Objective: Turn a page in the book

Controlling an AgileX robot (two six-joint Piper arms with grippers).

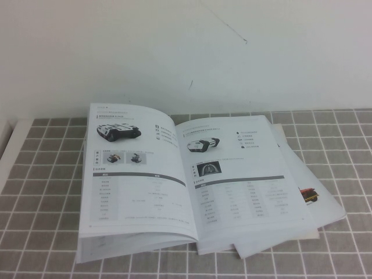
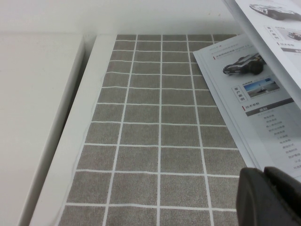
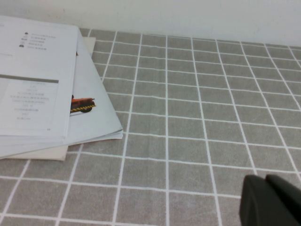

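Note:
The book (image 1: 192,180) lies open on the grey tiled table top, its white pages showing small vehicle photos, grey bars and tables. Its left-hand page (image 1: 133,168), printed with a black vehicle, bows up over the leaves beneath; in the left wrist view this page (image 2: 277,33) hangs above a lower leaf (image 2: 249,94). My left gripper (image 2: 265,181) sits shut and empty just off the book's left side. My right gripper (image 3: 264,181) is shut on nothing, over bare tiles to the right of the book (image 3: 33,84). Neither arm shows in the high view.
Loose white sheets with a red-black picture (image 1: 311,195) stick out from under the book's right side, also visible as sheets (image 3: 89,106) in the right wrist view. A white raised ledge (image 2: 70,141) borders the table's left edge. A white wall (image 1: 232,46) stands behind.

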